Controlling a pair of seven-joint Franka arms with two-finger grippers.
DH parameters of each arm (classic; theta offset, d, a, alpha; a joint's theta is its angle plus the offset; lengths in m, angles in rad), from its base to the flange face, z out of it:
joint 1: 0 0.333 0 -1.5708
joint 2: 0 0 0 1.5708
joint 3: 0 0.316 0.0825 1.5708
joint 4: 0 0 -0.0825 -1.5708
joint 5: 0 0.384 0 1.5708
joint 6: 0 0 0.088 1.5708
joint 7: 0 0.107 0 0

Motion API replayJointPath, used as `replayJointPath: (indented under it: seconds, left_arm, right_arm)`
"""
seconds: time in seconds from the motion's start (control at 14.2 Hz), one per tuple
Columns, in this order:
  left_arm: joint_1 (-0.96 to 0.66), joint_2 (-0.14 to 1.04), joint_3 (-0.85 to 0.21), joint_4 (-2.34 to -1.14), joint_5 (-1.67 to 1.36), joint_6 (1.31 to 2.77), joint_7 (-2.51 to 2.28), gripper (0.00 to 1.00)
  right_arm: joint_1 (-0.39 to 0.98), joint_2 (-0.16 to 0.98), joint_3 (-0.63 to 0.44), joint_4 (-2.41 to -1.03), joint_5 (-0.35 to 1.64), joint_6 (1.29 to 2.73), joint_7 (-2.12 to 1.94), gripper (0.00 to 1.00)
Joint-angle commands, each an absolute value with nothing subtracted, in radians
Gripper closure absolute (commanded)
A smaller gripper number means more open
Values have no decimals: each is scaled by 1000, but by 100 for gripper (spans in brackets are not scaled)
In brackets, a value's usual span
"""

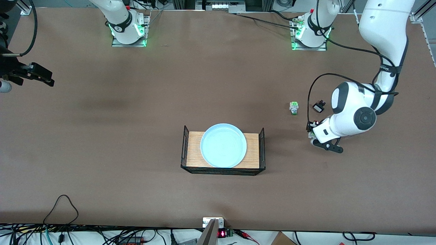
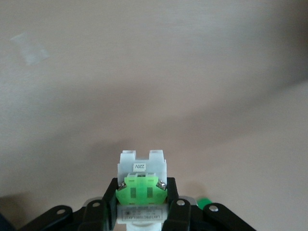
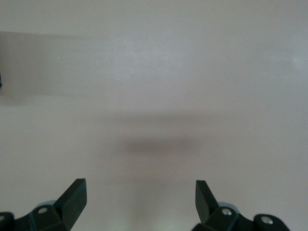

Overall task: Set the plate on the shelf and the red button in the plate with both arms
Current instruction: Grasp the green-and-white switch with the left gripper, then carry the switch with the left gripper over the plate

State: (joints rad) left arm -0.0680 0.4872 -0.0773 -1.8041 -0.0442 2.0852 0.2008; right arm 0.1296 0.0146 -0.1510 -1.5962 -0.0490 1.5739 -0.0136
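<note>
Over brown tabletop (image 1: 136, 112), left end effector (image 2: 142, 211) pinches red button (image 2: 142, 180); right end effector (image 3: 140, 197) spread.

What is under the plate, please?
The plate rests on a wooden tray with black wire ends; the wood beneath the plate is covered.

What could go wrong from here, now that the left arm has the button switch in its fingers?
1. The left gripper pinches the red button only at its lower body, so it may twist or slip in transit.
2. The rack's wire end walls stand beside the plate; a low approach might clip them.
3. The green-capped switch and a small black part lie near that arm and might get knocked.
</note>
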Motion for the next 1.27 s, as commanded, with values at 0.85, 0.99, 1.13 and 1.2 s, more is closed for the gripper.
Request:
replayJointPath:
  seconds: [0.85, 0.99, 1.13, 1.2]
  left_arm:
    - [-240, 554, -261, -1188, -57, 1781, 230, 88]
    - [-323, 604, -252, -1114, -54, 1815, 126, 88]
    - [-368, 647, -245, -1091, -52, 1867, 65, 88]
    - [-389, 670, -236, -1091, -52, 1934, 61, 88]
  right_arm:
    - [132, 11, -164, -1586, -44, 1559, -29, 0]
    - [132, 11, -164, -1586, -44, 1560, -29, 0]
    - [132, 11, -166, -1586, -44, 1566, -29, 0]
    - [130, 11, -166, -1586, -44, 1566, -29, 0]
